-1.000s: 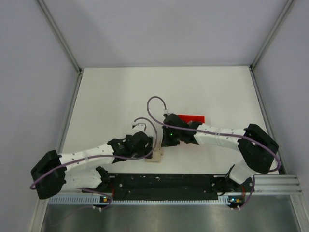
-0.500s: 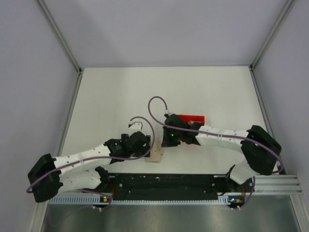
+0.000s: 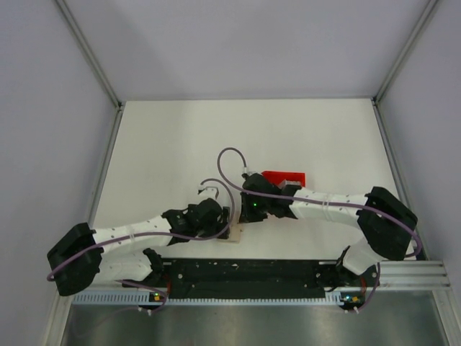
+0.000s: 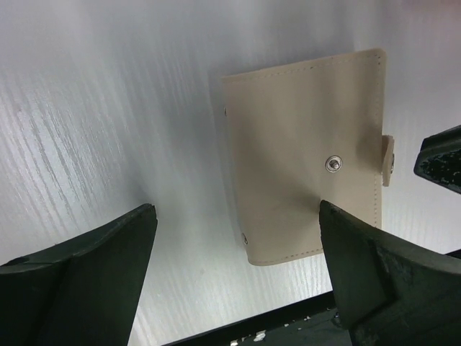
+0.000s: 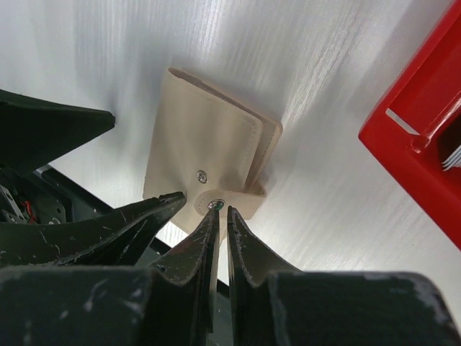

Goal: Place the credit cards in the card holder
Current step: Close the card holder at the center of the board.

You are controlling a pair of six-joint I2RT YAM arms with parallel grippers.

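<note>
The card holder (image 4: pixel 302 151) is a closed beige wallet lying flat near the table's front edge; it also shows in the top view (image 3: pixel 233 235) and the right wrist view (image 5: pixel 205 148). Its snap tab (image 5: pixel 220 204) sticks out at one side. My left gripper (image 4: pixel 236 215) is wide open just above the wallet's near corner, touching nothing. My right gripper (image 5: pixel 222 210) is nearly shut, a thin gap between the fingers, its tips at the snap tab and holding nothing. Pale edges of credit cards (image 5: pixel 452 155) show inside the red tray.
The red open-topped tray (image 5: pixel 414 144) stands just behind and right of the wallet, also in the top view (image 3: pixel 284 177). The black base rail (image 4: pixel 288 324) runs close along the wallet's near side. Both grippers (image 3: pixel 222 220) (image 3: pixel 245 215) crowd over the wallet.
My left gripper has barely moved, still over the wallet. My right gripper has edged slightly left toward the tab. The wallet has not moved.
</note>
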